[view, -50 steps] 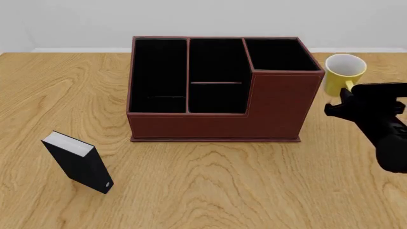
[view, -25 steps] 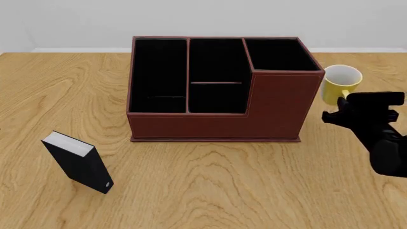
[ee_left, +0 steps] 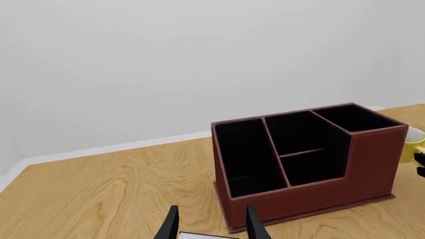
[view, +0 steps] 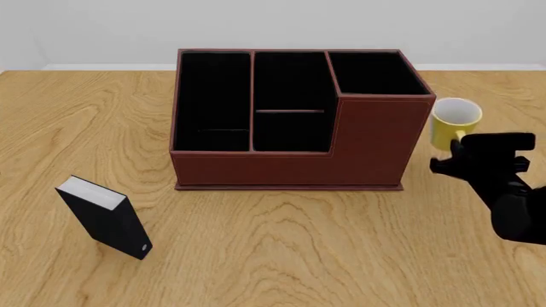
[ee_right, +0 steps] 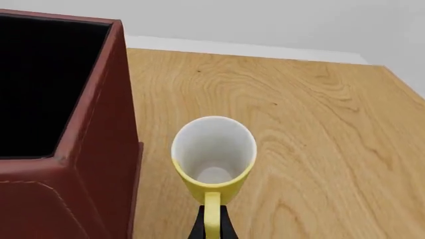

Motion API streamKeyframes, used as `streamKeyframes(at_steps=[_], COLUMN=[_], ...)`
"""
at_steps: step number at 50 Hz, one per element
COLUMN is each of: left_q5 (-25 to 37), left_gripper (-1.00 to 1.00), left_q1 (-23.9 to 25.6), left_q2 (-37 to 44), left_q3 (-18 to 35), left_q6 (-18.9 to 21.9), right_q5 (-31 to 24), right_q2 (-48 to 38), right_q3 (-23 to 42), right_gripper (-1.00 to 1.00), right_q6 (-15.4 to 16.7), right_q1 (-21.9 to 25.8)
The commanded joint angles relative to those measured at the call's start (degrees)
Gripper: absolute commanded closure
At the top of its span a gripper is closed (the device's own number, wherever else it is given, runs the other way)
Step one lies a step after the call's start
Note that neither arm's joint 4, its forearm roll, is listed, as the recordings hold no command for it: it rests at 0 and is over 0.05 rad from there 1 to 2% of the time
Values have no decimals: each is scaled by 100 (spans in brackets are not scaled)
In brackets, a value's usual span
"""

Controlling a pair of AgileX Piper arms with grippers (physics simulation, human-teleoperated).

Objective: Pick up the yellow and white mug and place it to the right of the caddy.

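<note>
Mug, yellow and white, sits at the right of the front frame, upright, mouth up, just beside the caddy at its tall right-hand corner, with a thin gap showing in the right wrist view. Can't tell from these views whether it's resting on the bench or lifted slightly.

Your right tool is directly below the mug in the front frame, at the right edge. In the right wrist view its fingers are pinched onto the yellow loop handle, one on each side, handle pointing back at the camera. White interior of the mug is fully visible; caddy wall fills the left of that frame.

Your left tool shows only in the left wrist view, bottom centre: two dark fingers spread apart, nothing between them, a pale edge just under them. The caddy is centre-right there, with a sliver of mug at the right edge.

Small black box with a white end stands upright in the lower left of the front frame, well apart from the caddy.
</note>
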State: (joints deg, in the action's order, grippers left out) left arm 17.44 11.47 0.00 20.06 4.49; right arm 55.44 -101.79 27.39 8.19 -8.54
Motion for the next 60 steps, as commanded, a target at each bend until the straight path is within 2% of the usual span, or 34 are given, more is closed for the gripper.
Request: streamKeyframes(at_steps=[1, 23, 35, 60], left_q5=[10, 87, 136, 101], left_gripper=[-100, -100, -100, -100], left_q1=[10, 98, 140, 165], left_q2=[0, 0, 0, 0], left_q3=[15, 40, 44, 33], left_q6=[8, 108, 254, 225], right_q5=[160, 376, 721, 857], right_q2=[-201, -704, -1169, -1549], right_q3=[-25, 88, 113, 168], right_gripper=[100, 100, 100, 100], right_q6=[-36, -132, -198, -29], right_q1=[-8, -66, -73, -199])
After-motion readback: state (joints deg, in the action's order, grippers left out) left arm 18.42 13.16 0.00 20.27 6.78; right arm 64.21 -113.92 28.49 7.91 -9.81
